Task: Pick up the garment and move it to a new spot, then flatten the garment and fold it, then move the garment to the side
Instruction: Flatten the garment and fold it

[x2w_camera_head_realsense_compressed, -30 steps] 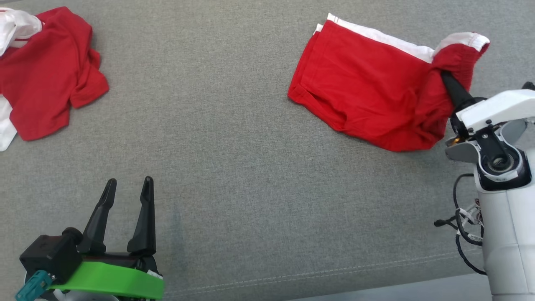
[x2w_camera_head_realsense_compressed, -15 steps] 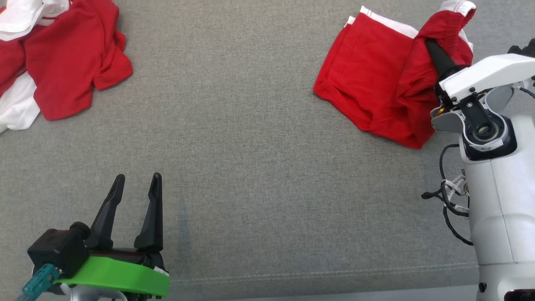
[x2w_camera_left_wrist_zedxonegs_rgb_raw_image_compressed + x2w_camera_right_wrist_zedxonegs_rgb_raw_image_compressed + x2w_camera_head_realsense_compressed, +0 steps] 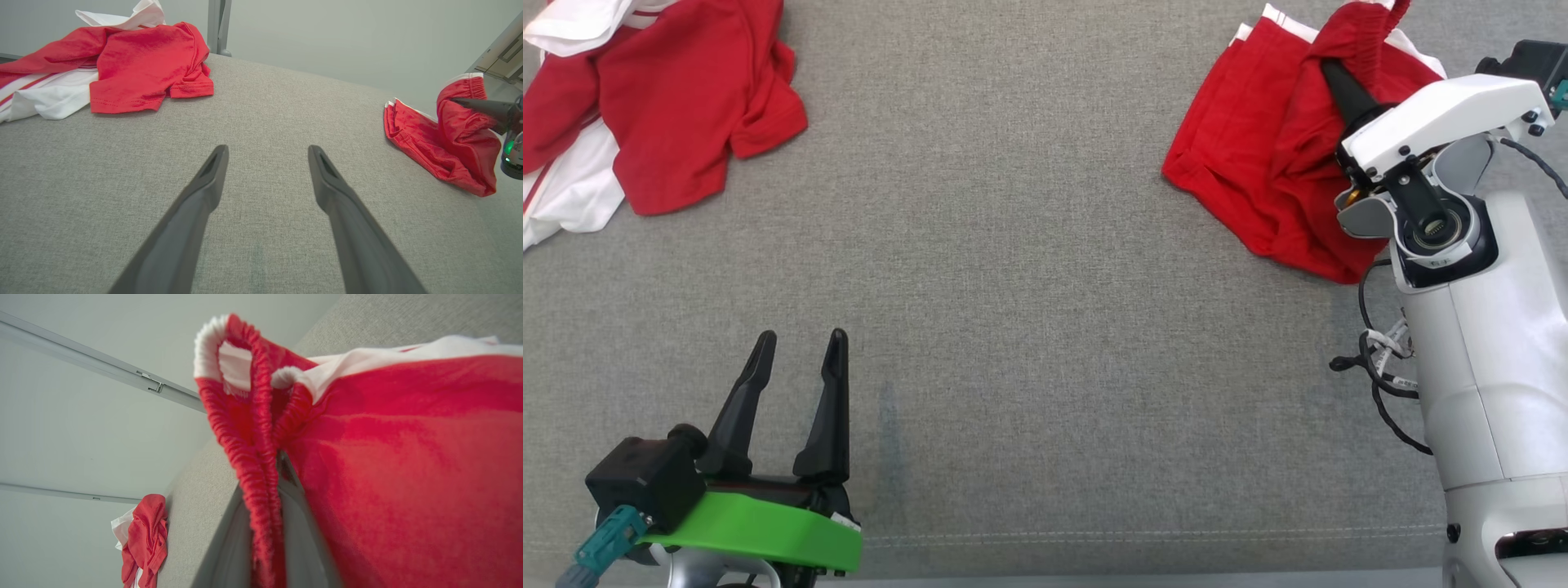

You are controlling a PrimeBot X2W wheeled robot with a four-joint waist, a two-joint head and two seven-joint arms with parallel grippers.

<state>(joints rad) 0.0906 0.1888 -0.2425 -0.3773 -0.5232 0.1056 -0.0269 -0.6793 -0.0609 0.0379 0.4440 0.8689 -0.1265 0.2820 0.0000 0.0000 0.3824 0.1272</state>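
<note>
The garment (image 3: 1258,147) is a pair of red shorts with white side stripes, lying at the far right of the grey table (image 3: 1029,269). My right gripper (image 3: 1331,69) is shut on its elastic waistband and holds that end lifted, the rest draping onto the table. In the right wrist view the gathered waistband (image 3: 257,428) is pinched between my fingers. In the left wrist view the shorts (image 3: 441,134) hang from the right gripper (image 3: 459,101) at the right edge. My left gripper (image 3: 800,339) is open over bare cloth at the near left, holding nothing.
A heap of red and white clothes (image 3: 654,98) lies at the far left corner, also seen as clothes (image 3: 122,65) in the left wrist view. The table's front edge (image 3: 1094,572) runs along the bottom. My white right arm (image 3: 1478,327) with loose cables stands at the right.
The right gripper has carried the waistband leftward over the shorts, bunching them narrower. The head view has shifted, moving everything rightward. The left gripper stays open.
</note>
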